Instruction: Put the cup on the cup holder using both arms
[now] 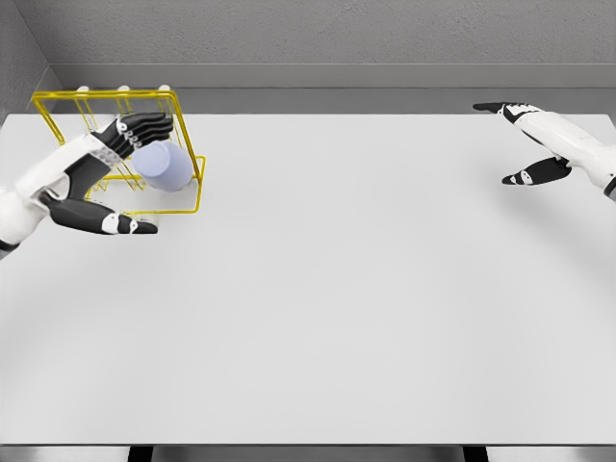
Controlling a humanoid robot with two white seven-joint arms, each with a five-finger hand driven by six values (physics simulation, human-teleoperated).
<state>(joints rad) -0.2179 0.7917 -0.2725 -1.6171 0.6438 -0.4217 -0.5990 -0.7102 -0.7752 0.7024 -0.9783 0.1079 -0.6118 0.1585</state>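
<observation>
Cup (166,166) lies inside the yellow cup holder (189,197), just below the left hand (115,159) fingers (144,128), which are spread apart; right hand (539,144) fingers likewise splayed.

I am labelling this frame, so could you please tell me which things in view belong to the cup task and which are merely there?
Part of the job:
- cup
- yellow wire cup holder
- left robot hand, open beside the cup
- right robot hand, open, far right

Merely there:
- white table
- grey wall
</observation>
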